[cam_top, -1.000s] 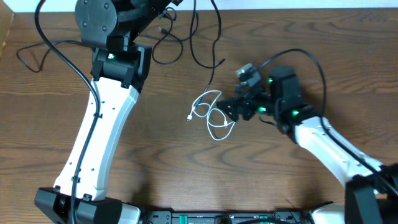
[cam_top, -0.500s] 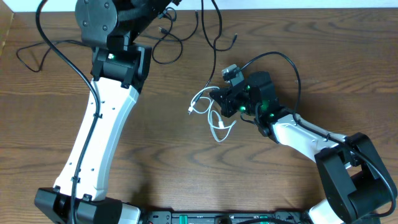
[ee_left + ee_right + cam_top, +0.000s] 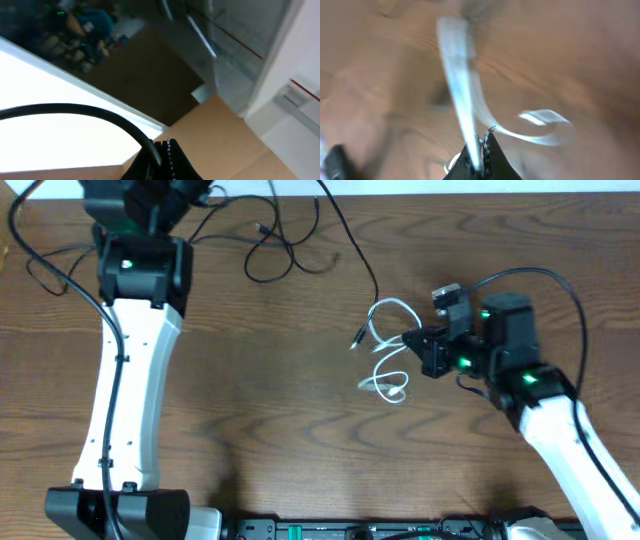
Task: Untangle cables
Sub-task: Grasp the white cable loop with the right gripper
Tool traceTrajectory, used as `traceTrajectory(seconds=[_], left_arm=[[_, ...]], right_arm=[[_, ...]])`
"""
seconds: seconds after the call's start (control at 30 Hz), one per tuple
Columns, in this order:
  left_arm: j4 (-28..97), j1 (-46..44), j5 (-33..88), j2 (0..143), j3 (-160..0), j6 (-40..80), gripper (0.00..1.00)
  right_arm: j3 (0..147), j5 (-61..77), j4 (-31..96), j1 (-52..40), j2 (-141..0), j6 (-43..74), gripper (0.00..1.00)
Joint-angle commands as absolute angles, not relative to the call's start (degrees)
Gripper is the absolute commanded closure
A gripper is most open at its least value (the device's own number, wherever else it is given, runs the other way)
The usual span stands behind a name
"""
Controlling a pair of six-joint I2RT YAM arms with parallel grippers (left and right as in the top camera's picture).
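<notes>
Wooden bench (image 3: 250,420) holds black cables (image 3: 350,242) at 12 o'clock. White cable (image 3: 457,70) lies toward 3 o'clock, pinched in right tool (image 3: 481,145). Left tool (image 3: 162,149) is closed.

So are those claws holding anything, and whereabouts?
The right gripper pinches the white cable along a loop, away from its plugs. Whether the left gripper grips a black cable, and if so which part, cannot be told.
</notes>
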State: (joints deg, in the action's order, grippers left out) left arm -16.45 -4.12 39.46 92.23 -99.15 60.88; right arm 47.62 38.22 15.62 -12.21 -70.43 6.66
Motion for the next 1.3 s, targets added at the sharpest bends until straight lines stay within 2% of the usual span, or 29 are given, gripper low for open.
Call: traceTrajectory(seconds=[0.0, 0.17, 0.4, 0.47, 0.63, 0.7, 0.9, 0.97, 1.1, 1.27], left_arm=[[-15.68, -3.29, 39.18, 91.61, -100.51, 59.83, 0.93], [-18.22, -3.73, 38.26, 91.61, -100.51, 65.25, 0.93], [-17.85, -1.15, 34.92, 91.61, -100.51, 65.21, 0.92], [-17.8, -0.36, 35.51, 91.61, -100.51, 65.21, 0.93], [-14.94, 0.73, 39.81, 91.61, -100.51, 64.2, 0.93], [-11.07, 0.73, 42.74, 91.61, -100.51, 59.27, 0.93], [14.13, 0.86, 39.79, 91.59, -100.51, 45.45, 0.93], [19.77, 1.39, 38.44, 91.61, -100.51, 44.23, 0.93], [24.05, 2.63, 38.35, 91.59, -100.51, 44.14, 0.93], [23.11, 2.81, 38.94, 91.42, -100.51, 43.94, 0.93]], right_arm=[[47.83, 53.91, 15.92, -12.56, -63.18, -1.41, 0.99], [47.81, 55.09, 17.21, -15.77, -62.02, -1.76, 0.99], [47.81, 54.81, 22.5, -17.58, -62.02, -5.82, 0.99], [47.81, 50.54, 23.29, -16.53, -62.02, -4.86, 0.99], [47.81, 25.61, 24.99, -12.67, -62.04, 10.41, 0.99], [47.81, 18.57, 26.44, -12.03, -62.15, 14.35, 0.99], [47.75, 17.89, 28.23, -12.03, -63.83, 14.33, 0.99], [47.77, 17.91, 28.12, -12.03, -64.71, 14.33, 0.99], [47.75, 17.91, 27.97, -12.03, -66.98, 14.35, 0.99], [47.75, 17.89, 26.39, -12.03, -70.98, 14.35, 0.99]])
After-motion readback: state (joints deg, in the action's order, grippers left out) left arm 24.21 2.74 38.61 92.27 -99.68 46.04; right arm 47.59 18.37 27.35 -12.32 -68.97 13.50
